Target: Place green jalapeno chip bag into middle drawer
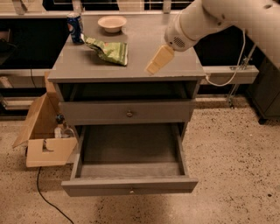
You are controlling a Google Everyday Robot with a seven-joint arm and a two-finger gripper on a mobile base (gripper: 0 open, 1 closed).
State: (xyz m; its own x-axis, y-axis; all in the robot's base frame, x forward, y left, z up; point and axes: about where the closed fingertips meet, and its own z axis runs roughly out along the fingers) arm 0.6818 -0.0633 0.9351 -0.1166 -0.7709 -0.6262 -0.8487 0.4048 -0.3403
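Bag (109, 51) on counter (144, 37) left of hand (159, 60), ungripped; hand state can't tell; drawer (131, 186) below open for drop.

Robotics test lab: the robot's jaws hover above the front of the surface (140, 48) of a grey drawer cabinet (127, 113). Below the jaws, a speckled terrazzo floor (232, 175), an open cardboard box (43, 146) and a loose black cable (48, 203) mark a workspace.

arm (227, 13): white, slants in from upper right | wrist (183, 33): bent downward | hand (159, 60): angled down-left, right of centre
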